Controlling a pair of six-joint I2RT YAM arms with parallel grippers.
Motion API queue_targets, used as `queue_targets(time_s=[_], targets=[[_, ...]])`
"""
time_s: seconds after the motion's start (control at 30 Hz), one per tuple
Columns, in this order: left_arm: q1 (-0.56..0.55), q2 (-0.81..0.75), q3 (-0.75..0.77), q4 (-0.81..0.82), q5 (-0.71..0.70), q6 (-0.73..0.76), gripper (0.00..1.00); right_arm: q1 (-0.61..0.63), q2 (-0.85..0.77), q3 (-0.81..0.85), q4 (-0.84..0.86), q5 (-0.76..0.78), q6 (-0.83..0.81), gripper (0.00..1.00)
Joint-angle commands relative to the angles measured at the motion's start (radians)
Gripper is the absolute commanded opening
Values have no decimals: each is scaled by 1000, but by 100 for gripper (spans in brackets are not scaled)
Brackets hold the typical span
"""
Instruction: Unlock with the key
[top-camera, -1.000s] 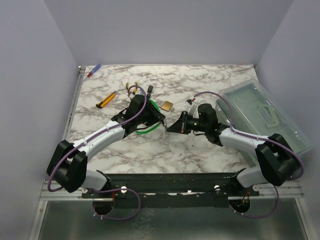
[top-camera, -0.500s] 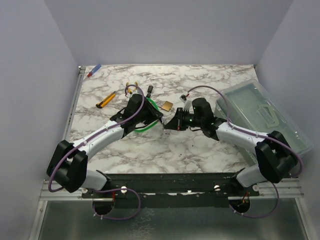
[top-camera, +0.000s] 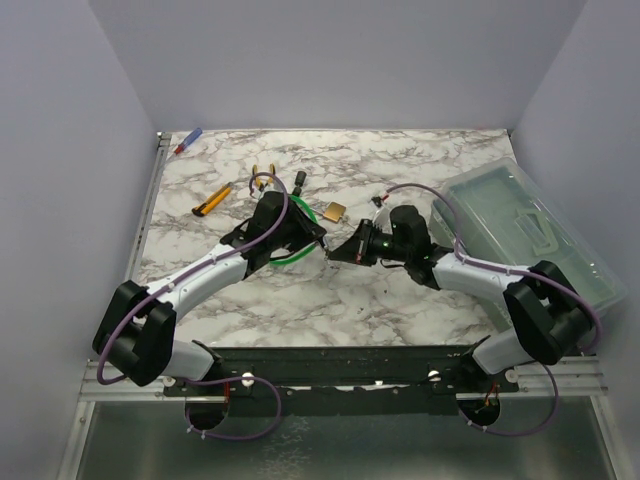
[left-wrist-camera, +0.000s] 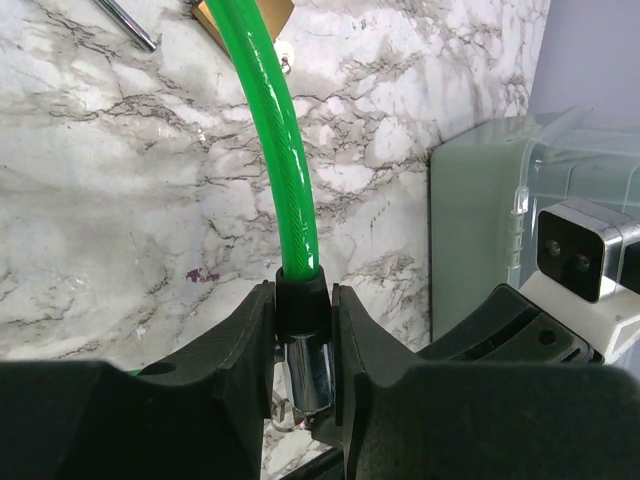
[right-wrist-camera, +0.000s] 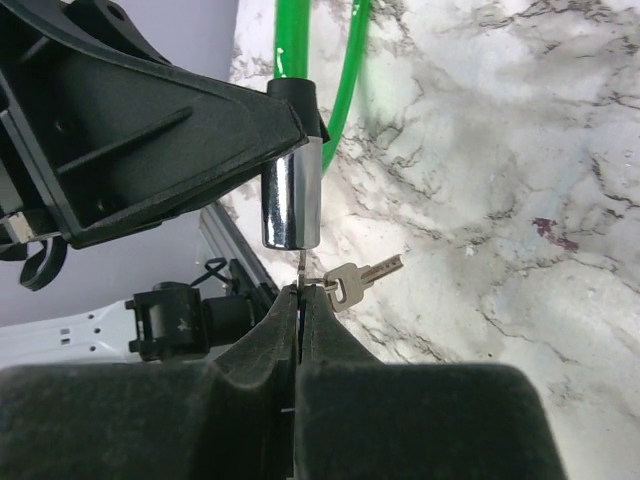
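The right gripper (right-wrist-camera: 300, 305) is pinched tight on a key (right-wrist-camera: 301, 268), its tip meeting the end of a lock's chrome barrel (right-wrist-camera: 291, 195). The left gripper (left-wrist-camera: 303, 310) clamps that barrel over mid-table. The green cable (left-wrist-camera: 283, 150) curves away toward a brass padlock (top-camera: 334, 211); farther off lies a yellow knife (top-camera: 212, 201).

Pinching the key (right-wrist-camera: 300, 268) in the right gripper (right-wrist-camera: 300, 292), jaws tight together. Poking its blade straight up against the underside of the lock (right-wrist-camera: 291, 205). Dangling a spare key (right-wrist-camera: 358, 277) just beside it. Clamping the lock's black collar in the left gripper (right-wrist-camera: 288, 112), green cable (right-wrist-camera: 350, 60) above.
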Motion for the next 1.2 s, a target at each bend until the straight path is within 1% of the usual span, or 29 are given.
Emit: queue_targets(time_s=[0.0,0.07,0.17,0.23,0.3,0.4,0.5,0.57,0.7,0.97,1.07,1.13,1.17], targets=[[-21,-36,-23,14,91,-30,0,-15,16,11,190,-31,35,0],[-20,-39,-26,15,95,-36,0,-13,7,54,94,-19,-67,0],[-21,-40,-32,15,103,-44,0,-6,-12,114,-66,57,-221,0],[-21,-40,-32,17,109,-49,0,-6,-28,124,-114,91,-253,0],[-22,-40,-31,20,116,-52,0,-7,-41,110,-108,110,-208,0],[-24,-48,-43,43,118,-55,0,-20,-34,80,-48,91,-69,0],[-24,-63,-60,58,118,-60,0,-47,-8,12,105,21,93,0],[-25,-68,-66,59,120,-61,0,-55,13,-26,204,-31,142,0],[-24,-68,-70,59,127,-61,0,-57,20,-31,220,-59,113,0],[-25,-65,-80,89,121,-67,0,-57,-11,-14,150,-64,50,0],[-23,-62,-80,91,118,-67,0,-56,-17,1,108,-72,8,4],[-24,-61,-78,91,115,-68,0,-57,-29,13,58,-51,-28,6],[-24,-61,-78,91,114,-67,0,-55,-36,20,29,-42,-53,8]])
